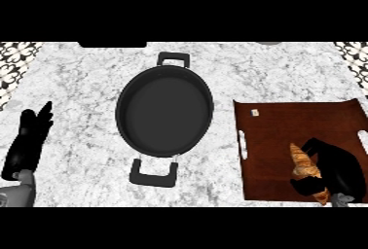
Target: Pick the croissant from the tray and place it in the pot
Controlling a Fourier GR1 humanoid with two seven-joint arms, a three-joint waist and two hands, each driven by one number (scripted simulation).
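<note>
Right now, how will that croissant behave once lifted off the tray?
The croissant is long and tapered, so it may pivot or sag beyond the right hand curled around it. It looks flaky, so probably light and crushable. The curved shape seems unlikely to roll on the flat tray.

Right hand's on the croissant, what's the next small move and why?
Probably lift straight up. The right hand is curled round the croissant, which seems to lie on the tray still. The pot sits to its left, empty, so raise it clear before carrying it across.
</note>
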